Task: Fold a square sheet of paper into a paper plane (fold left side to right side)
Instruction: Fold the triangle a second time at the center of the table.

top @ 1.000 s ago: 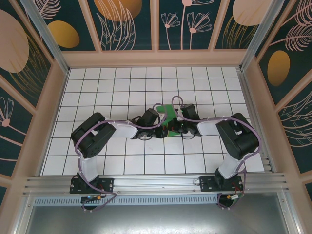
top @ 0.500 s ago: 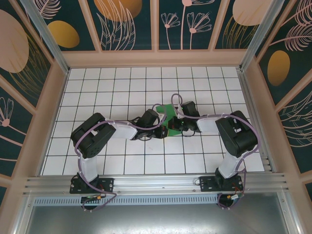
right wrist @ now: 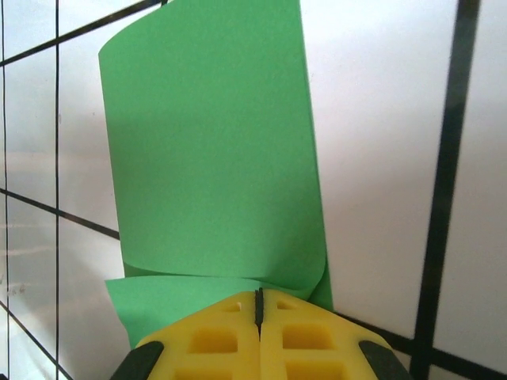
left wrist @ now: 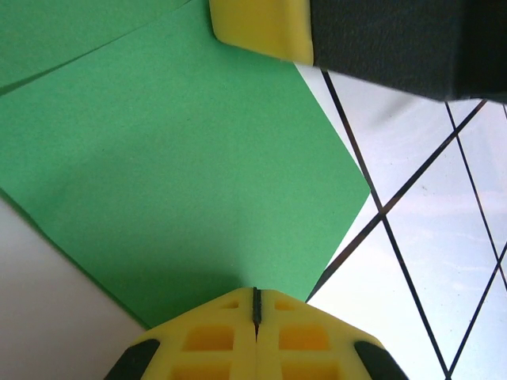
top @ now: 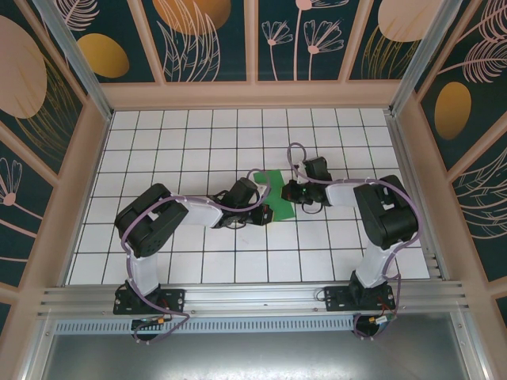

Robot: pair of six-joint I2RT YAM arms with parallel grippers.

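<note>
- My right gripper (top: 287, 192) has drawn back toward the right edge of the tabletop (top: 158, 142), away from my left gripper (top: 260, 214), so more of the green sheet of paper (top: 273, 180) now shows between them
- The sheet lies near the middle of the white, black-gridded tabletop, about midway between its near and far edges
- My right wrist view shows my yellow fingers closed tight, pinching the thin matte paper (right wrist: 214, 142) at a soft curl, with a smooth flap rising in a curve above a flat layer
- My left wrist view shows my left fingers pressed together with no gap at the straight edge of the flat, pointed paper (left wrist: 174, 158); I cannot tell whether they clamp it
</note>
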